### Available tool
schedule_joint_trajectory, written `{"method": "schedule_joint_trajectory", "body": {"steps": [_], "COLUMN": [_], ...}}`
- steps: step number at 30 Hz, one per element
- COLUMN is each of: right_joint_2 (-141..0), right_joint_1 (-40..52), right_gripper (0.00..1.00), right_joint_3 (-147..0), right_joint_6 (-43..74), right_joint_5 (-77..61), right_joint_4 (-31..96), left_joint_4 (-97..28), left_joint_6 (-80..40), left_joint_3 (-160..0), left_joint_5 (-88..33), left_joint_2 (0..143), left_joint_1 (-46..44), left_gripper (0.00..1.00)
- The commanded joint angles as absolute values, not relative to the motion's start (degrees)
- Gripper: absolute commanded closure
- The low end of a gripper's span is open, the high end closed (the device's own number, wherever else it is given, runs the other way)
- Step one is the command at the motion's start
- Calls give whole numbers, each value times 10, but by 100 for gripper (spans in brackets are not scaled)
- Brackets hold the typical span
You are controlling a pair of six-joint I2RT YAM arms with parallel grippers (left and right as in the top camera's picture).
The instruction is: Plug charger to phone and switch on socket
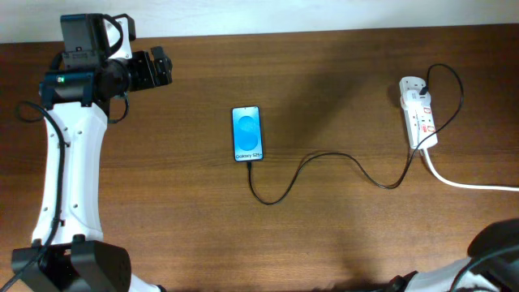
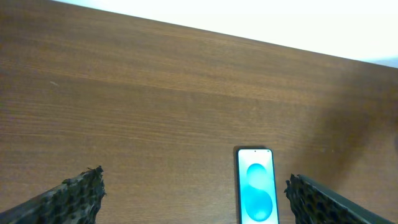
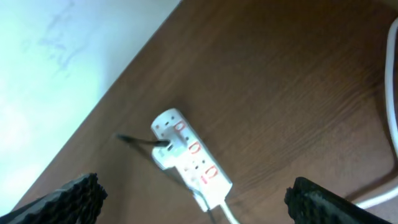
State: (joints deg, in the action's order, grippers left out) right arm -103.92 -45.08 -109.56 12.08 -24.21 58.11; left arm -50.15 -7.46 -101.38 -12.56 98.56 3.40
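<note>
The phone [image 1: 247, 134] lies flat mid-table with its blue screen up; it also shows in the left wrist view [image 2: 256, 186]. The thin black charger cable [image 1: 324, 158] runs from the phone's near end in a loop to the white socket [image 1: 418, 112] at the right. I cannot tell whether its tip is seated in the phone. My left gripper [image 1: 165, 66] is open and empty, far left of the phone; its fingers frame the table [image 2: 196, 205]. My right gripper [image 3: 196, 205] is open and empty, with the socket [image 3: 186, 158] in its view.
The socket's thick white cord [image 1: 470, 183] runs off the right edge and shows in the right wrist view [image 3: 392, 93]. A white adapter [image 3: 165, 150] sits in the socket. The table's far edge [image 1: 324, 32] meets a pale wall. The right arm's dark body [image 1: 496, 243] is at bottom right.
</note>
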Motion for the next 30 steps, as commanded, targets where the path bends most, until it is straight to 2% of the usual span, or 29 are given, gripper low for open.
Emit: {"method": "schedule_joint_trajectory", "body": {"steps": [1,12,30], "right_joint_2": [-1088,-1226,-1337], "right_joint_1": [-454,-446,-338], "right_gripper": [2,2,2], "right_joint_3": [-1106,-1105,-1105], "right_joint_6": [123,107,97], "right_joint_5": [-233,-239,-203], "right_joint_4": [558,573,537], "left_joint_4": [-500,-500,-500], "left_joint_6": [-65,-65,-65], "left_joint_3": [-1014,-1014,-1014], "left_joint_5": [-122,-122,-122], "left_joint_2": [983,983,983], "left_joint_1": [34,34,34], "left_gripper": [1,1,1]}}
